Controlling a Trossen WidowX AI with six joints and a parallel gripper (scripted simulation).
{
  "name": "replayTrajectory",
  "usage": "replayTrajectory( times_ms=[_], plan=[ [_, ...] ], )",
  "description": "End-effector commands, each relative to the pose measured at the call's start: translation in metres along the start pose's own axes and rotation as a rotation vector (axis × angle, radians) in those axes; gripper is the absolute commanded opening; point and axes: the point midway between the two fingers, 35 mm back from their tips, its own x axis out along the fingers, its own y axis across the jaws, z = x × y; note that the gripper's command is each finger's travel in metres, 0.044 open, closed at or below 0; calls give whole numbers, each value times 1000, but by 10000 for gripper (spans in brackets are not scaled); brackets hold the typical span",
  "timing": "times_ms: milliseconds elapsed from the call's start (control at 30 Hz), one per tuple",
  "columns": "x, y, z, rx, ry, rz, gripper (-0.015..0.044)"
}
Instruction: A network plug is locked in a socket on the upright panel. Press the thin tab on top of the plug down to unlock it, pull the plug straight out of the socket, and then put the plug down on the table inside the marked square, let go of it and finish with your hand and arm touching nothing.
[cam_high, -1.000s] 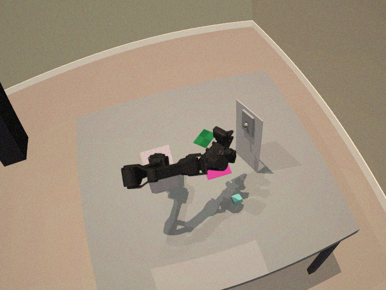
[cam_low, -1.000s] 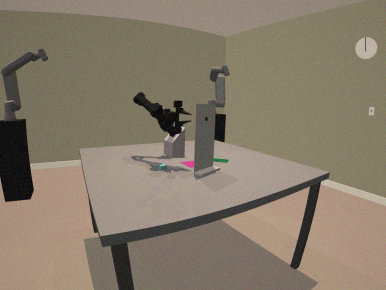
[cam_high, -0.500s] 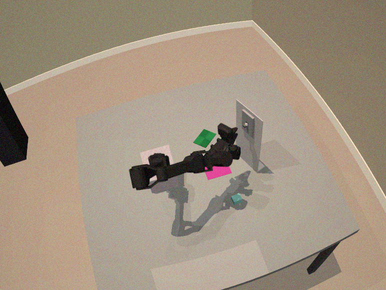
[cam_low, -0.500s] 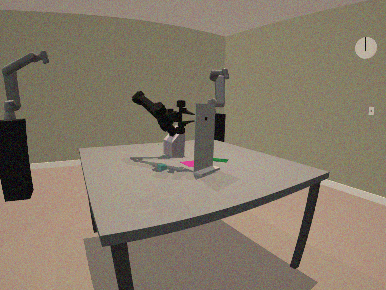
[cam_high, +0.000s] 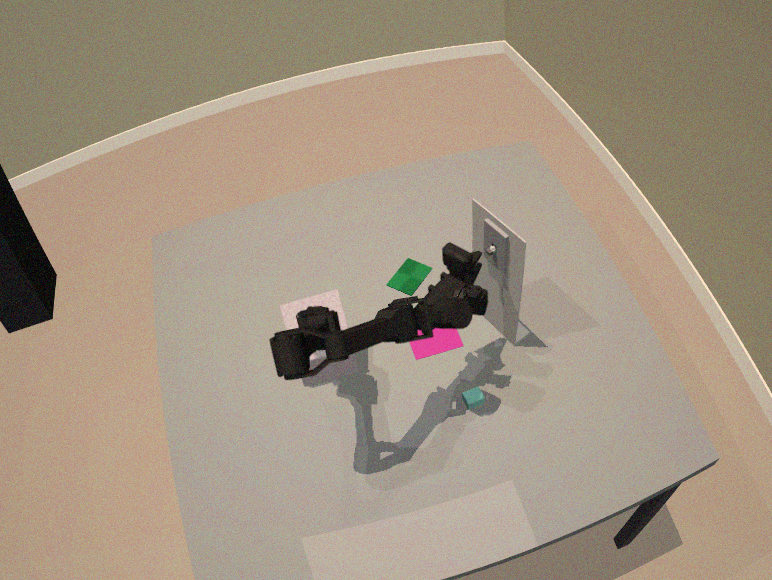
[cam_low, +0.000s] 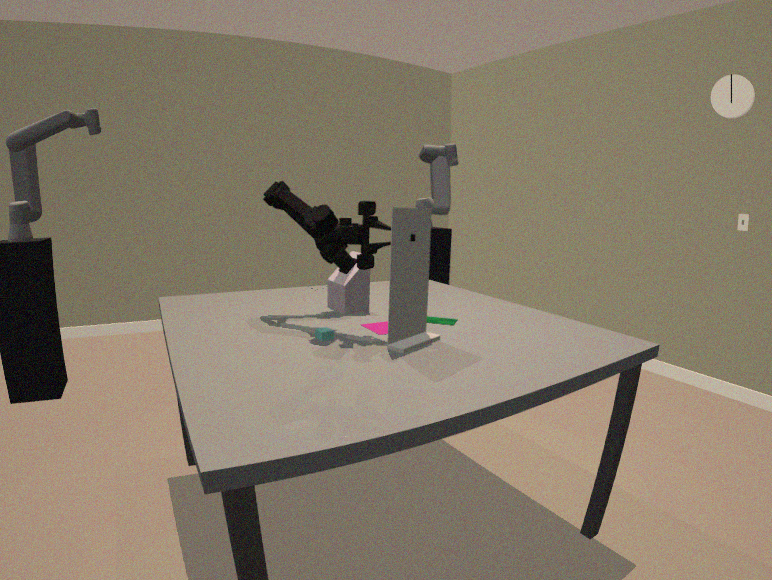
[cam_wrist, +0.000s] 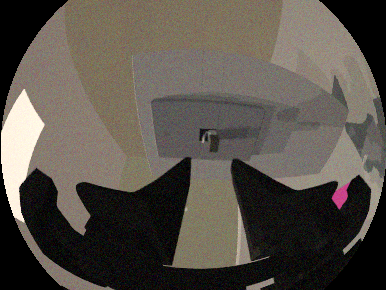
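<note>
The upright grey panel (cam_high: 513, 280) (cam_low: 408, 280) (cam_wrist: 200, 75) stands on the table right of centre. The small grey plug (cam_high: 491, 248) (cam_wrist: 210, 139) sits in its socket on the raised housing near the panel's top. My gripper (cam_high: 481, 274) (cam_low: 385, 235) (cam_wrist: 212, 162) is level with the plug and points at the panel. Its fingers are narrowed with a gap between them, and the tips stop just short of the plug with nothing held. A green square (cam_high: 409, 275) (cam_low: 441, 321) and a magenta square (cam_high: 439, 343) (cam_low: 376, 326) (cam_wrist: 340, 196) lie flat on the table under my arm.
A small teal cube (cam_high: 473, 397) (cam_low: 323, 334) lies on the grey table (cam_high: 249, 405) in front of the panel. My arm's pale base block (cam_low: 349, 293) stands behind the squares. Two grey arms on black pedestals (cam_low: 28, 311) (cam_low: 439, 180) stand off the table.
</note>
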Motion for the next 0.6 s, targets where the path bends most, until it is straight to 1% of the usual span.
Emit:
replayTrajectory(
  times_ms=[0,567],
  plan=[
    [6,-2,1,9,3,-6,156],
    [26,-2,5,7,2,-7,156]
  ],
)
